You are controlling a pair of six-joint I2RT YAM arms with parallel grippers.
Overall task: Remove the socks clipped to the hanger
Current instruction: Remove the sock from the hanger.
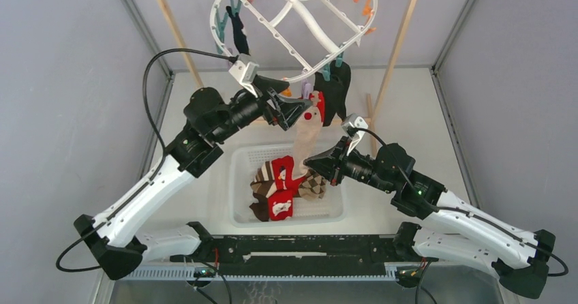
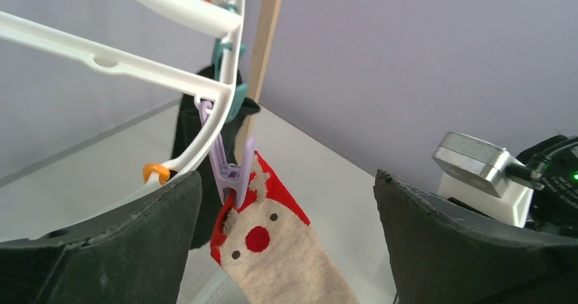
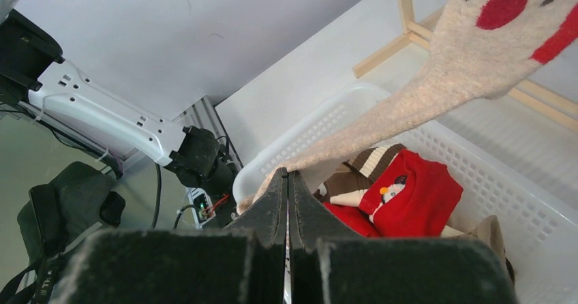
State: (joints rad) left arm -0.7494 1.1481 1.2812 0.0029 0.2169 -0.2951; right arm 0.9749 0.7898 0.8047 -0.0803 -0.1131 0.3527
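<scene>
the reindeer sock (image 2: 272, 249) hangs from a lilac clip (image 2: 228, 174) on the lower rim of the hanger (image 2: 170, 14); right gripper (image 3: 287, 178) is clamped on its lower end, below the hanger; left gripper (image 2: 286, 181), jaws wide apart, should squeeze that clip squarely before any pull.

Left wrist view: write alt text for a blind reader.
A beige knitted reindeer-face sock with a red cuff hangs from a lilac plastic clip on the white plastic hanger frame, between the wide-open black fingers of the left hand.
</scene>
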